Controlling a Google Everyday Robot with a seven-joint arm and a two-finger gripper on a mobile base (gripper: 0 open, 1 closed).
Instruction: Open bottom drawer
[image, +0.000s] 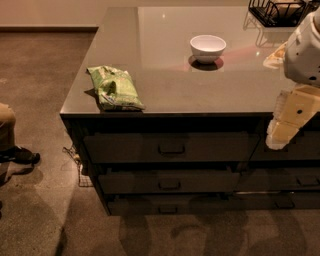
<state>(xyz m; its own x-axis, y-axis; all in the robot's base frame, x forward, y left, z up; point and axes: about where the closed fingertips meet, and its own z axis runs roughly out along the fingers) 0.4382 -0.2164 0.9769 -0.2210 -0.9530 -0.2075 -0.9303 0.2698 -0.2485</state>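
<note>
At the foot of the left-hand stack, under the counter (165, 95), lies the bottom drawer (200, 204). It is the lowest and shallowest front. Its long axis runs left to right across the view, level with the counter edge. The flat front faces us and the floor (45, 215). Its small bar handle (167, 210) sits at centre and lies parallel to that axis. The front is in deep shadow, and we cannot judge whether it is fully home.

Count, left stack: three fronts, each with one handle. Above the bottom one are the middle drawer (200, 181) and the top drawer (210, 146), both taller. The right-hand stack (280, 181) is partly cut by the frame; we make out two handles there.

On the counter we count one green snack bag (116, 89) near the left front corner, one white bowl (208, 47) further back near the middle, and one black wire rack (280, 11) at the far right corner. All three are well apart.

One gripper (281, 131), cream-coloured, hangs below the white arm (305, 50) at the right edge. It is in front of the top of the right-hand stack, well apart from the bottom drawer and touching nothing we can see. It is spread wide open.

One trouser leg and shoe (20, 156) show at the left edge.
</note>
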